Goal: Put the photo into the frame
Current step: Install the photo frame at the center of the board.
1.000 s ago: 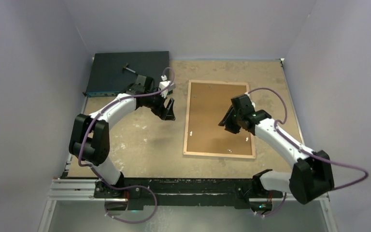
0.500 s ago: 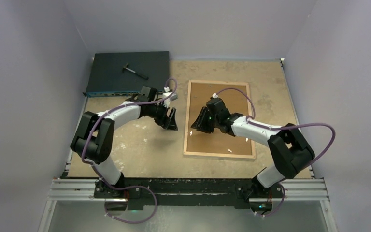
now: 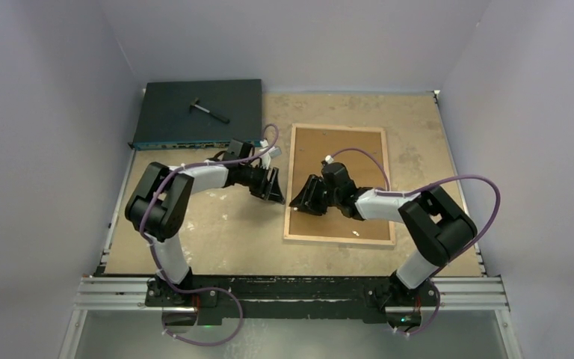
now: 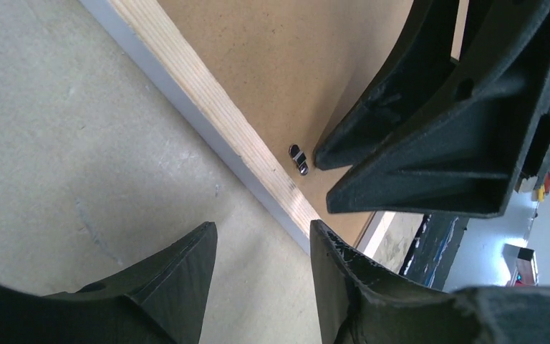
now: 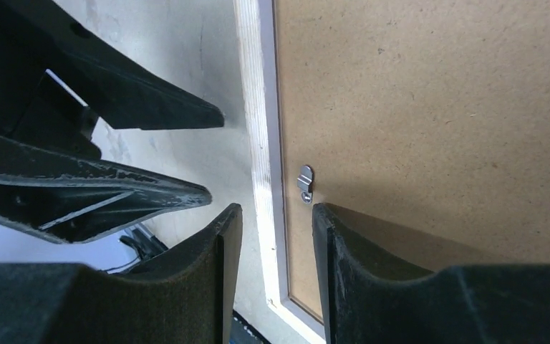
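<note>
The frame lies face down on the table, its light wood back up, with the brown backing board set inside it. The photo is not in view. My left gripper is open and empty, low over the table just left of the frame's left edge. My right gripper is open and empty, its jaws just inside that same edge, over the board. A small metal clip sits just ahead of it and also shows in the left wrist view.
A dark flat box lies at the back left with a small hammer-like tool on it. The two grippers' fingertips are close together. Grey walls enclose the table on three sides.
My right gripper has moved left across the backing board to the frame's left edge. My left gripper has moved right and nearer, up to that same edge. The frame has not moved.
</note>
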`<state>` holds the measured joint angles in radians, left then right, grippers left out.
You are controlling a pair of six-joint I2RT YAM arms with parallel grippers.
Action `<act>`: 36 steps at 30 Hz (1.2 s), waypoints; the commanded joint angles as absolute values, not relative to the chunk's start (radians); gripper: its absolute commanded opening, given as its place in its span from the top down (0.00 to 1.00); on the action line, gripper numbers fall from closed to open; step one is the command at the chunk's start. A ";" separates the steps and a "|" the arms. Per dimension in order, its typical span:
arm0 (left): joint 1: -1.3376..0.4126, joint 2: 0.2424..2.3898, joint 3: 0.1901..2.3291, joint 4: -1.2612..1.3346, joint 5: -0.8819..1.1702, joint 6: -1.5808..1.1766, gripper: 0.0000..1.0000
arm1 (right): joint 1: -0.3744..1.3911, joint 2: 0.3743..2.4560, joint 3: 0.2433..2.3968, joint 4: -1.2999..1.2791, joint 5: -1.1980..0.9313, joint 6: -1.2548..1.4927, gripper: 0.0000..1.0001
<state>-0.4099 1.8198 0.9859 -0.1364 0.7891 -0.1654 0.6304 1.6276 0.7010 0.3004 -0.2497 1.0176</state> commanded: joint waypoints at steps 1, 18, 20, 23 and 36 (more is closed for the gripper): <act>-0.437 1.850 1.007 -0.075 0.806 -0.195 0.53 | 0.635 1.618 0.656 0.388 -0.310 1.020 0.56; -0.455 1.922 1.038 -0.106 0.744 -0.166 0.75 | 0.587 1.570 0.633 0.340 -0.283 0.952 0.57; -0.455 1.923 1.037 -0.111 0.743 -0.166 0.76 | 0.572 1.564 0.635 0.339 -0.273 0.938 0.57; -0.456 1.924 1.036 -0.113 0.736 -0.165 0.77 | 0.568 1.589 0.651 0.354 -0.287 0.917 0.56; -0.456 1.912 1.032 -0.128 0.725 -0.152 0.85 | 0.574 1.677 0.623 0.494 -0.353 0.970 0.62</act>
